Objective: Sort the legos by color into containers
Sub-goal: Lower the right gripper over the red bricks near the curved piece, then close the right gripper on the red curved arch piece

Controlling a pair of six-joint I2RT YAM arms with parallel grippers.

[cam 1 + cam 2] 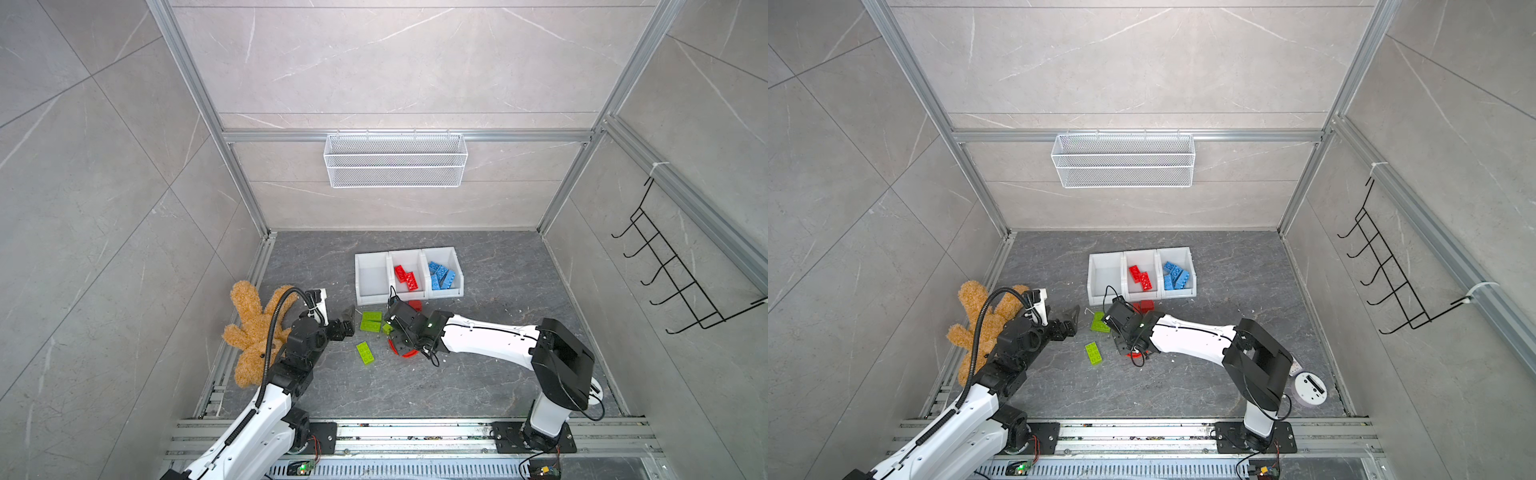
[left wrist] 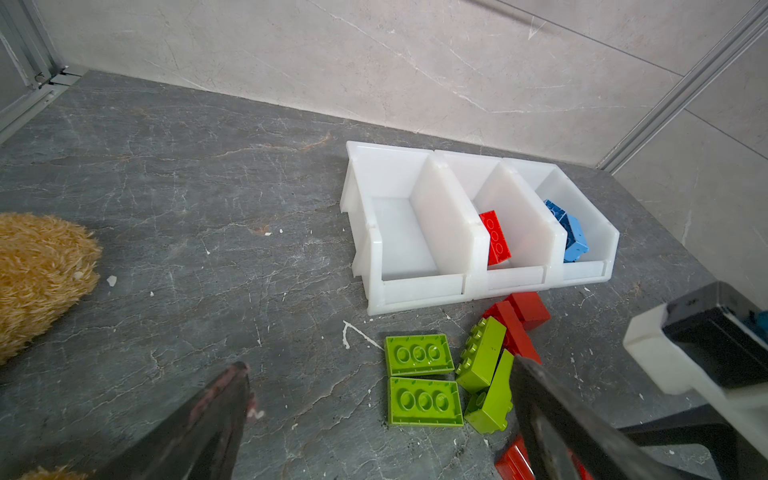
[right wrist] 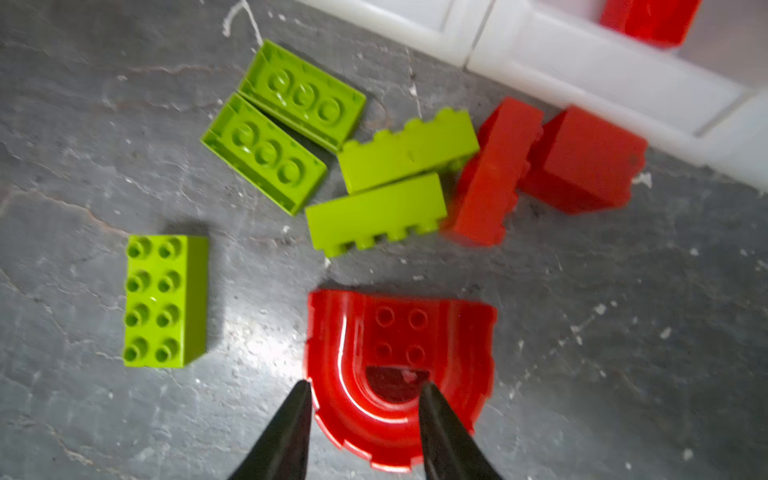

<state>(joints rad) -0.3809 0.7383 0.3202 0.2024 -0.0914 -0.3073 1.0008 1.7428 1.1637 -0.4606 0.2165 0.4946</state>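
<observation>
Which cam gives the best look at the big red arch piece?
Right wrist view: the red arch lies nearly whole and close, studs visible, the right gripper straddling one leg. Both top views show only a red sliver under that arm. The left wrist view catches just a corner at the frame edge.

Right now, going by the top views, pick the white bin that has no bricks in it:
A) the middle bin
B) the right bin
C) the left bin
C: the left bin shows only its bare white floor, while the middle bin holds red bricks and the right bin holds blue bricks.
</observation>
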